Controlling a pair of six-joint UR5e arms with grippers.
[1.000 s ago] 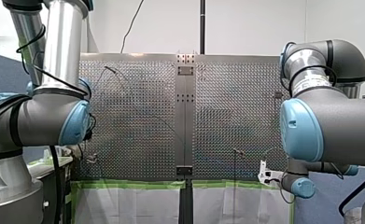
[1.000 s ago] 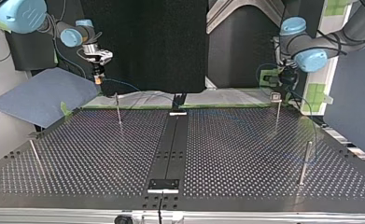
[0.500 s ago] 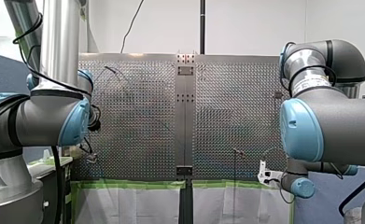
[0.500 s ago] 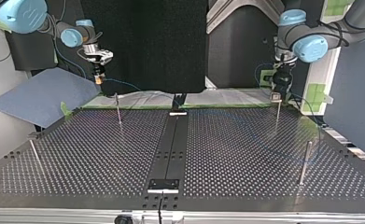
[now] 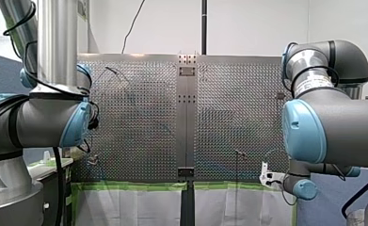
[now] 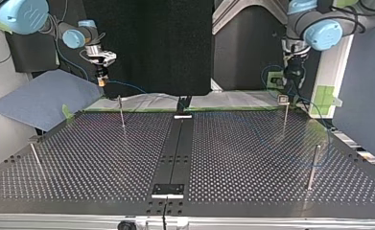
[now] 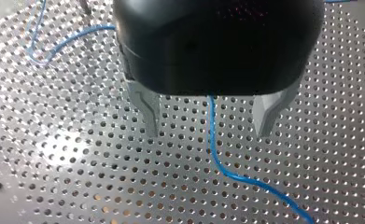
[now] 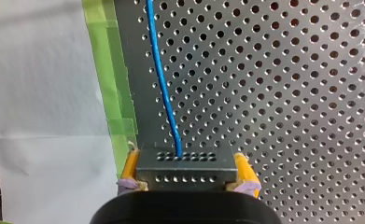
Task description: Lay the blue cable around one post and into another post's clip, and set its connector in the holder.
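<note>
Right wrist view: my yellow-padded right hand (image 8: 187, 179) is clamped on the grey perforated connector block (image 8: 185, 162) to carry it, while in the left wrist view the thin blue cable (image 7: 216, 158) runs loose between the spread fingers of my left hand (image 7: 207, 125), probably for guiding.

Perforated counter (image 6: 103, 163), black strip (image 6: 175, 148) down its middle. Green tape (image 8: 112, 93) along one edge, white sheet (image 8: 40, 93) beyond. Blue-grey panel (image 6: 41, 98) overhangs a corner.

The perforated table (image 6: 103, 158) is carrying four upright posts (image 6: 121, 111), two at the top view's left and two at its right. A black strip (image 6: 175, 148) is running down its middle. The blue cable (image 7: 211, 130) is trailing across its holes.
</note>
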